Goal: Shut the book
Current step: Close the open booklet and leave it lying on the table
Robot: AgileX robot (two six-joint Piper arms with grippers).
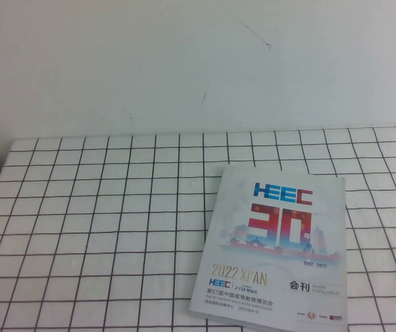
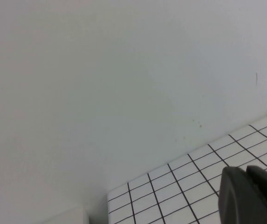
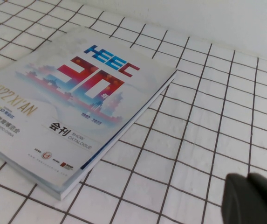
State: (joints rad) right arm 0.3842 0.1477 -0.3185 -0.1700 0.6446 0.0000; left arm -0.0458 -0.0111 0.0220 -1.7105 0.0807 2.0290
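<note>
White grid-lined tablecloth [image 1: 101,228] lies under the book [image 1: 277,242], which rests shut and cover up at the near right. The right gripper [image 3: 254,198] hangs over the cloth near the book, not touching it. The left gripper [image 2: 249,196] hangs over cloth by the wall [image 2: 100,93]; I cannot tell whether either is released or clenched.

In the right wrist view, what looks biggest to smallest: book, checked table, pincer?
1. checked table
2. book
3. right pincer, over bare table beside the book; so near the camera, rank unsure
Elsewhere: left pincer, over the table near the wall.
</note>
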